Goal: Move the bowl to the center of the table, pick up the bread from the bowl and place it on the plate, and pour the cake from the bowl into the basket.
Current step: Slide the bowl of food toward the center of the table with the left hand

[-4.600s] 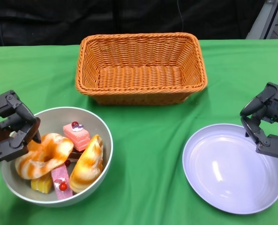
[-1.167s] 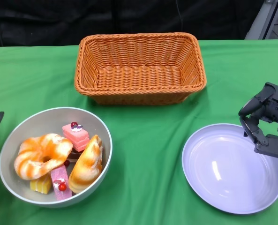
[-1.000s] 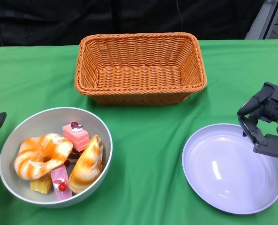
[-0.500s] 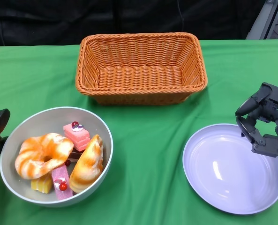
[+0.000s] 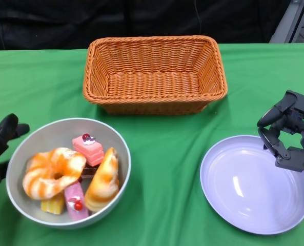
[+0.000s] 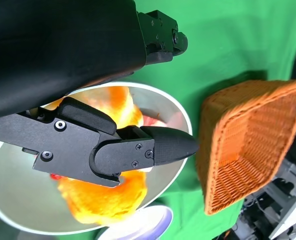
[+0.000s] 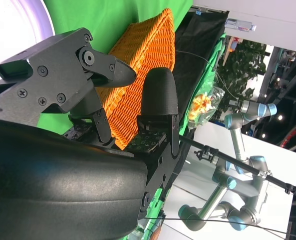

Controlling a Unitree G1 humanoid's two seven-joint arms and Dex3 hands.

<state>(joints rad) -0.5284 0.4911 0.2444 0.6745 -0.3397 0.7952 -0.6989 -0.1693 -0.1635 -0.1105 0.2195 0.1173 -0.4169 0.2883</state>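
Bench seen from above by the head view; each wrist view set close behind its hand. Basket (image 5: 154, 72) shared by all.

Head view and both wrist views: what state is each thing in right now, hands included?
Bowl: upright at the table's left, holding breads and cake pieces.
Ring bread: in the bowl.
Long bread: in the bowl, leaning on its wall.
Pink cake: in the bowl.
Basket: upright, empty.
Plate: flat, empty.
Left hand: at the bowl's outer left side, holding nothing.
Right hand: shut, over the plate's far right rim.
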